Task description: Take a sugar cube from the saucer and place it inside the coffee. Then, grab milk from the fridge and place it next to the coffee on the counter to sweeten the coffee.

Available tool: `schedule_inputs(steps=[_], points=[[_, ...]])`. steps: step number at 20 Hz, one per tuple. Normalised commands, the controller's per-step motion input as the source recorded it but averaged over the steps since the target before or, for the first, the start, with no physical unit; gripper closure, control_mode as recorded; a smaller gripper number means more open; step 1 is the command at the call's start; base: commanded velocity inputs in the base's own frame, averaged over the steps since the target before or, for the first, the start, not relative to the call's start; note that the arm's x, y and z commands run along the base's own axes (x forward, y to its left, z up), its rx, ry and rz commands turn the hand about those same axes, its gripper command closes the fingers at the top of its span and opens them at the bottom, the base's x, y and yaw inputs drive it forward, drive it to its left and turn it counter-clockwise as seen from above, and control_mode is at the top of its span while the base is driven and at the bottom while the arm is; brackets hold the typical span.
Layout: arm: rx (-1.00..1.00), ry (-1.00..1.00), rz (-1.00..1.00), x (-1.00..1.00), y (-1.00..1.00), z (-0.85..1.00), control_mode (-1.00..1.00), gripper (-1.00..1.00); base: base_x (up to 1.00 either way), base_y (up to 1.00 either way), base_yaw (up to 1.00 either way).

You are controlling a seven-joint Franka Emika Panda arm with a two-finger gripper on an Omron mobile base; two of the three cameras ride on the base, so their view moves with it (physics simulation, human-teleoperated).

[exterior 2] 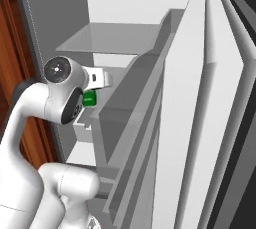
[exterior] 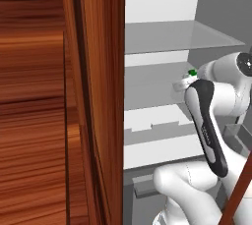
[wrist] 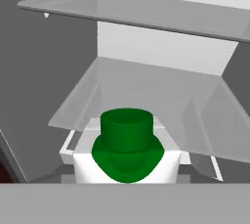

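Note:
The fridge [exterior: 162,37] stands open, and my arm reaches into it at middle-shelf height. The milk [wrist: 127,145], a white carton with a green cap, sits very close in front of the hand, low in the middle of the hand view. In the base views only its green top peeks out beside the hand: milk [exterior: 192,73], milk [exterior 2: 90,98]. My gripper [exterior: 181,84] is right at the carton; its fingers are hidden, so I cannot tell whether it grips. The mug, saucer, sugar cube and counter are out of view.
A glass shelf [wrist: 146,12] spans the fridge above the carton, with a pale drawer [exterior: 157,121] below it. The open fridge door with its racks [exterior 2: 200,123] stands close on the right. A brown wooden cabinet [exterior: 49,96] walls off the left.

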Motion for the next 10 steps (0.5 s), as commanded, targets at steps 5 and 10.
schedule_inputs(steps=[5,10], points=[[-0.11,0.00,-0.09,0.00,0.09,-0.16,-1.00,1.00,0.00,0.00,0.00],[-0.06,0.00,-0.07,-0.03,0.02,-0.13,1.00,1.00,-0.11,0.00,-0.04]])
